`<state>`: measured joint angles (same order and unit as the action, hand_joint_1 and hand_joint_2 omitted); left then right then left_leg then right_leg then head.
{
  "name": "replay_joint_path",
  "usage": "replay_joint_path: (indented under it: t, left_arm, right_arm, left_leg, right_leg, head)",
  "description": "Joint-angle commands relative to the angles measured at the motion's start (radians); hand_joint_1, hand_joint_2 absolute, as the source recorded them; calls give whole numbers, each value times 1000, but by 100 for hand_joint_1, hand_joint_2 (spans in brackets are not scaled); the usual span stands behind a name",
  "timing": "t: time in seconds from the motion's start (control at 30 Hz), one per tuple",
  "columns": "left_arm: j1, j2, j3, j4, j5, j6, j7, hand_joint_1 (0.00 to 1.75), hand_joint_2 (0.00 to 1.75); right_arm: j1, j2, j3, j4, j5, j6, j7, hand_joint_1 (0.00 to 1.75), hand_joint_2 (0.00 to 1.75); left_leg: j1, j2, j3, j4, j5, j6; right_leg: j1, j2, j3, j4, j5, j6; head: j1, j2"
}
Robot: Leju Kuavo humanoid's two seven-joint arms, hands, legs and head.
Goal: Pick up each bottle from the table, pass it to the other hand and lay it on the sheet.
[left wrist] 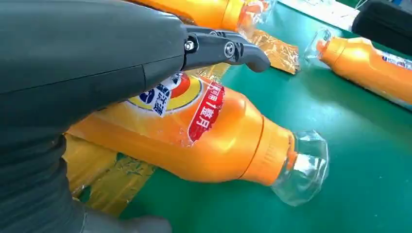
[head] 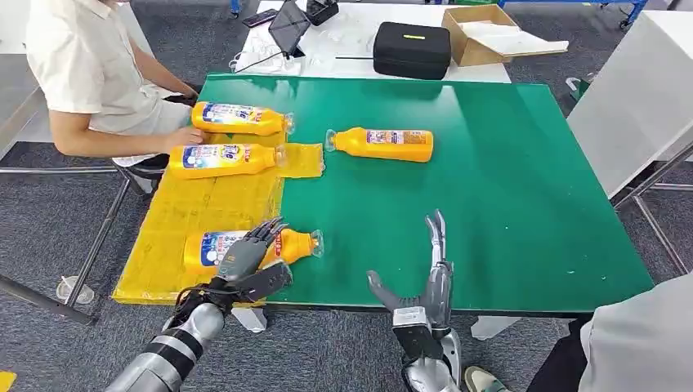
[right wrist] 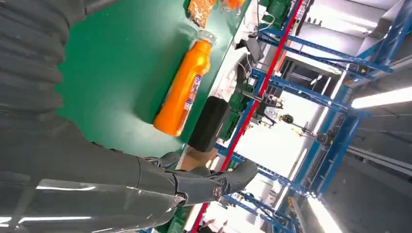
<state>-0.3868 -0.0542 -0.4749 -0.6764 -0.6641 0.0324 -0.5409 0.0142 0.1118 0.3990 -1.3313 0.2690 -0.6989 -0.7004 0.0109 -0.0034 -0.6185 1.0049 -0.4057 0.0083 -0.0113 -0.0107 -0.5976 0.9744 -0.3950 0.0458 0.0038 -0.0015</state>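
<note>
Several orange bottles with clear caps lie on their sides. The nearest bottle [head: 298, 243] [left wrist: 228, 141] rests on the yellow sheet [head: 176, 212] [left wrist: 111, 179], its neck out over the green table [head: 507, 188]. My left hand [head: 249, 257] [left wrist: 97, 53] hovers over its label, fingers [left wrist: 228, 48] straight above it and thumb on the near side. Two more bottles [head: 241, 118] [head: 225, 161] lie at the sheet's far end. A fourth bottle [head: 384, 144] [right wrist: 182, 92] lies alone on the green top. My right hand [head: 429, 278] [right wrist: 97, 160] is open and empty near the front edge.
A person in a white shirt [head: 90, 65] sits at the far left, one hand [head: 181, 140] beside the far bottles. Another person's sleeve [head: 646, 343] shows at the near right. A black case [head: 412, 49] [right wrist: 209, 124], a cardboard box [head: 482, 37] and a tablet [head: 288, 26] lie on the table behind.
</note>
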Motion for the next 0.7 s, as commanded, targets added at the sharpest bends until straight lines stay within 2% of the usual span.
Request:
replay_joint_path:
  t: [0.03,0.2,0.37,0.47,0.57,0.6,0.63,0.67,0.7]
  left_arm:
    - [163,-56,11,-412,152,6,63,0,175]
    - [163,-56,11,-412,152,6,63,0,175]
    - [226,-50,-54,-555,161,116,36,0,175]
    - [286,-66,-75,-657,255,137,62,0,175]
    - [323,-81,-85,-721,357,158,77,0,175]
    - [328,-83,-85,-730,378,172,80,0,175]
    - [331,-79,-95,-736,397,214,80,0,175]
    - [332,-77,-97,-737,401,221,80,0,175]
    - [335,-77,-94,-736,412,228,83,0,175]
  right_arm:
    - [24,4,-66,-18,20,1,2,0,175]
    - [24,4,-66,-18,20,1,2,0,175]
    - [38,3,-78,-86,30,1,2,0,175]
    - [64,-9,-70,-216,-192,36,2,0,175]
    - [72,-13,-66,-259,-133,1,2,0,175]
    - [72,-16,-56,-262,-160,13,2,0,0]
    - [90,33,-122,-242,-223,125,2,0,0]
    - [93,44,-135,-236,-223,142,2,0,0]
    - [91,48,-136,-205,-235,153,2,0,0]
  left_leg:
    - [0,-1,-1,1,-1,1]
    - [0,0,-7,1,-1,0]
    - [0,1,-9,1,-2,0]
    - [0,1,-8,3,-4,1]
    - [-1,0,-12,2,-3,1]
    - [0,1,-12,3,-3,1]
    - [0,1,-11,3,-4,1]
    - [0,1,-13,2,-2,1]
    - [0,2,-8,4,-6,1]
  right_leg:
    - [0,-1,-1,1,-1,-1]
    - [0,1,-7,0,-1,-1]
    - [1,1,-10,1,-1,-1]
    - [0,2,-9,3,-4,-1]
    - [-1,0,-13,2,-2,0]
    - [0,1,-12,2,-2,0]
    - [0,2,-11,3,-3,-1]
    - [0,1,-13,1,-1,0]
    - [0,3,-9,3,-4,-1]
  head:
    - [0,0]
    - [1,0]
    - [0,0]
    - [0,0]
    - [0,0]
    - [0,0]
    - [0,0]
    - [0,0]
    - [0,0]
